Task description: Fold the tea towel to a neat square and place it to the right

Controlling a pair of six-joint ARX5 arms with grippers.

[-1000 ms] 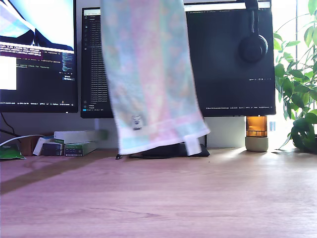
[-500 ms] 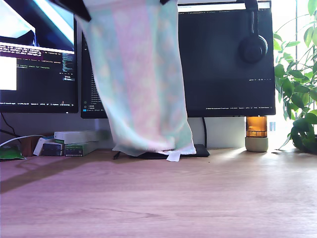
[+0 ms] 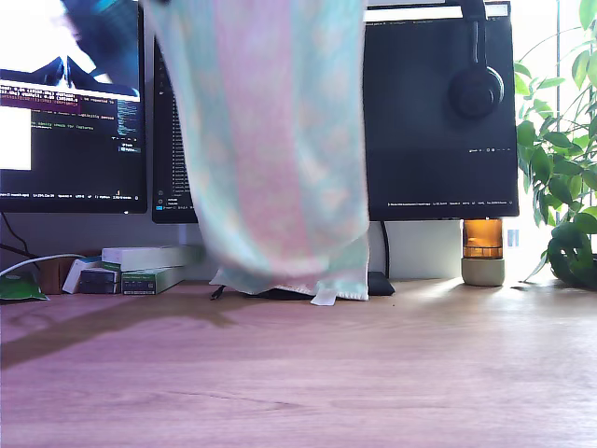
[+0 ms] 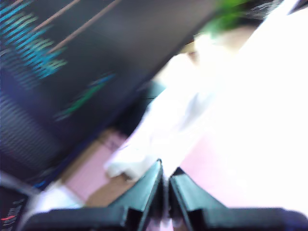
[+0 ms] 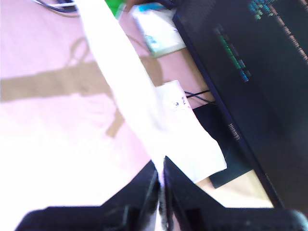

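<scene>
Tea towel [image 3: 270,149] is being held hanging by both pinched-closed grippers [image 4: 164,185] [image 5: 161,180], hem touching desk [image 3: 373,373], covering monitor [image 3: 438,121].

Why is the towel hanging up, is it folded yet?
Not folded. The towel hangs spread out, its bottom edge at the desk. My first gripper and second gripper pinch its top.

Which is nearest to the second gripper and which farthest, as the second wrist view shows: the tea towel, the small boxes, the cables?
1. Tea towel: pinched in my second gripper.
2. Small boxes: on the desk beside the monitor's edge.
3. Cables: on the desk, beyond the boxes.
</scene>
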